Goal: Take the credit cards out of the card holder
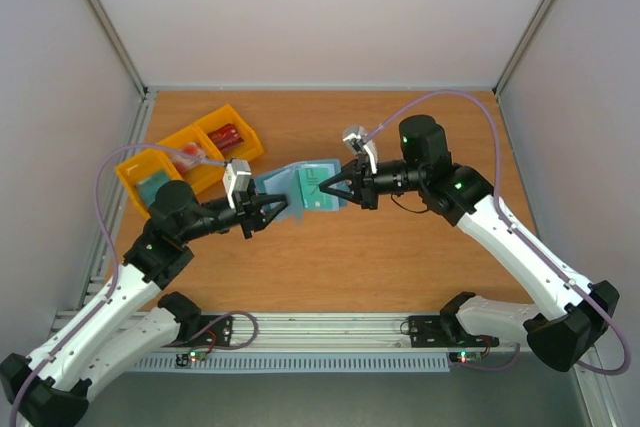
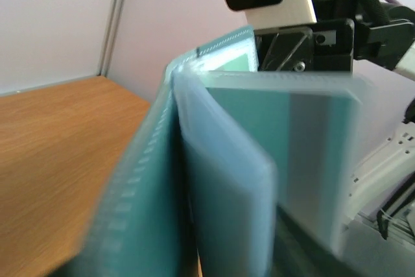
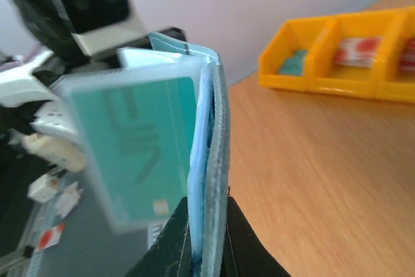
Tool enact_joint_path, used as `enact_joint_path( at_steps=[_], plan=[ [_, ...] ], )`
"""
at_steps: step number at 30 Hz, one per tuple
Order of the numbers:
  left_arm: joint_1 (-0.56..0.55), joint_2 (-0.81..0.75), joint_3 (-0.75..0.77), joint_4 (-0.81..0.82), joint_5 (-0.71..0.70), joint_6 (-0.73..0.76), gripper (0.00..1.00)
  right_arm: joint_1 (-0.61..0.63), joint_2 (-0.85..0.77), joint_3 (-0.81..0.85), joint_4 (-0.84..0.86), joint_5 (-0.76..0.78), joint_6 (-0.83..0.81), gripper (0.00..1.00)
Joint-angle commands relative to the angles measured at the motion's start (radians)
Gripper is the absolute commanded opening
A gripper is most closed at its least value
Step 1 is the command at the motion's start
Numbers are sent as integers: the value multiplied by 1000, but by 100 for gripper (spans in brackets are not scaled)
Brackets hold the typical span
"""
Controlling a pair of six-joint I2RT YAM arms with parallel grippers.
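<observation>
Right gripper [image 3: 206, 228] is pinching the slate-blue card holder [image 3: 218, 128] by its edge, left gripper [image 1: 270, 209] is opening around the opposite flap, a teal-green credit card [image 3: 139, 144] is sitting sleeved just beside the right fingers, and uneven pulling is risking a slipped grip.

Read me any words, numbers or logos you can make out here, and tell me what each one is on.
Nothing reads clearly.
Teal-green credit card in the slate-blue soft card holder: large dark strokes, too blurred to read.
Red-and-white items in the yellow plastic tray: blurred pattern, no legible text.
</observation>
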Motion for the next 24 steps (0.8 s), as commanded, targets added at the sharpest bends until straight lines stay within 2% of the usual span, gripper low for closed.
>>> enact_joint_path(
  at_steps=[1,3,6,9,11,14,15,19,24],
  plan=[
    [5,-27,-15,1,-98,30,59,-13,-32,48,-184,262,-54,1],
    [12,-35,-25,-16,-133,66,62,-24,-9,99,-316,524,-50,1],
    [15,-32,-38,-19,-159,96,57,-26,83,202,-517,951,-4,1],
    [15,-23,-37,5,-97,98,49,5,155,261,-595,1110,23,1],
    [14,-10,-31,26,-25,82,46,52,186,277,-595,1133,21,1],
    [1,9,-28,53,61,51,44,89,197,272,-532,948,8,1],
    [-6,16,-31,64,73,42,43,91,188,255,-491,843,8,1],
    [-90,53,-60,132,134,57,40,96,128,160,-260,517,17,1],
    [-116,70,-75,132,26,55,38,96,73,105,-158,338,-14,1]
  ],
)
